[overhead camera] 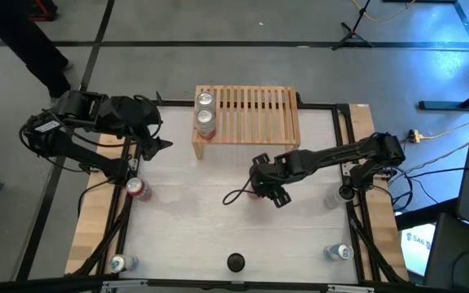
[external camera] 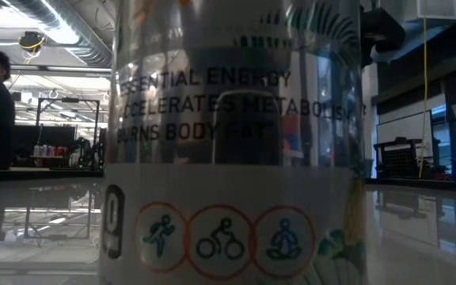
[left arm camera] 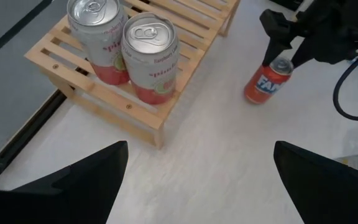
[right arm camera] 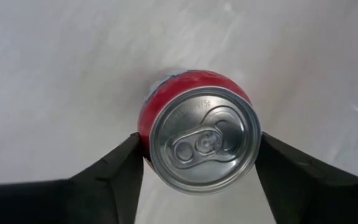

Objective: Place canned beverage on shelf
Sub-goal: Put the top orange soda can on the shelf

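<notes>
A: Risk first, operator. Your right gripper [right arm camera: 199, 163] sits straight above the orange can [right arm camera: 199, 134], one finger on each side of the rim. From the right wrist view I judge the fingers touch or nearly touch the can's shoulder, but I cannot tell whether you have a firm hold yet.

B: So what fails from here?

A: If you lift with only the rim pinched, the smooth can could slide down between the fingers or tilt and drop back onto the table [overhead camera: 210, 228]. Going lower on the body before squeezing would help, I think.

B: And the shelf?

A: The shelf [overhead camera: 259, 118] stands beyond your gripper, well apart, at the far edge of the table. Two pink-and-silver cans [left arm camera: 123, 53] already stand on its slats at one end, upright and side by side. The bare slats are on the side nearer your right arm, so aim there. Carry too low and the can's base could catch the shelf's front bar; set down off-level and it may rock on the thin slats.

B: Is the left arm in the way?

A: Your left gripper [left arm camera: 197, 180] hovers wide apart and empty, off to the side of the shelf near those two cans. Swing toward that end and you could crowd it.
</notes>
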You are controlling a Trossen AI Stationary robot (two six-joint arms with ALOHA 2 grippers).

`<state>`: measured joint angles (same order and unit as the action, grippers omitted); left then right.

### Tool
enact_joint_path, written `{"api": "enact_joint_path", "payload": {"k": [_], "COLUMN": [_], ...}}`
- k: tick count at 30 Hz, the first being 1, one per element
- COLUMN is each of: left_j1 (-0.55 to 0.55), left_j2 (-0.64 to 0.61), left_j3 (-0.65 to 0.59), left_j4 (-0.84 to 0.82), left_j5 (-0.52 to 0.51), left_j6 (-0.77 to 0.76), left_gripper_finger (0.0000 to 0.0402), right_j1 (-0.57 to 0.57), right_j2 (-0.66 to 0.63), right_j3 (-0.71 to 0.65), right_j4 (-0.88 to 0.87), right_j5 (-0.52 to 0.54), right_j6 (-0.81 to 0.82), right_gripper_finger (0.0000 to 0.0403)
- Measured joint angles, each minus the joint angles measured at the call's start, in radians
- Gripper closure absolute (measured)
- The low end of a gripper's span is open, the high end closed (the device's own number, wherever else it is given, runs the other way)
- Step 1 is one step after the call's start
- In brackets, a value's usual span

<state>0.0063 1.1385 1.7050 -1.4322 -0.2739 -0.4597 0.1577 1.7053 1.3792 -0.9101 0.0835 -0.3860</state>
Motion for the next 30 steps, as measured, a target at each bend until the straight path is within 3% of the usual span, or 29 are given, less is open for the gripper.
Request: {"api": "enact_joint_path", "payload": {"k": [6, 11, 16, 20, 27, 30], "left_j1": [0.0, 0.0, 0.0, 0.0, -0.001, 0.0], "left_j2": [0.0, 0.0, 0.0, -0.002, -0.02, -0.033], "left_j3": [0.0, 0.0, 0.0, 0.0, 0.0, 0.0], "left_j4": [0.006, 0.006, 0.006, 0.006, 0.006, -0.001], "left_j5": [0.011, 0.04, 0.04, 0.032, 0.01, -0.014], "left_j6": [0.007, 0.004, 0.002, -0.007, -0.09, -0.135], "left_gripper_finger": [0.0007, 0.0007, 0.0007, 0.0007, 0.0007, 0.0007], "right_j1": [-0.001, -0.001, 0.0, 0.021, 0.095, 0.09], "right_j2": [-0.001, -0.006, -0.019, -0.069, -0.16, -0.158], "right_j3": [0.001, 0.06, 0.216, 0.234, 0.111, 0.079], "right_j4": [0.004, -0.009, -0.149, -0.222, -0.095, -0.077], "right_j5": [0.004, 0.001, 0.02, 0.004, 0.281, 0.315], "right_j6": [0.011, 0.078, 0.283, 0.539, 0.849, 0.988], "right_gripper_finger": [0.0062, 0.0031, 0.0027, 0.0026, 0.0025, 0.0025]}}
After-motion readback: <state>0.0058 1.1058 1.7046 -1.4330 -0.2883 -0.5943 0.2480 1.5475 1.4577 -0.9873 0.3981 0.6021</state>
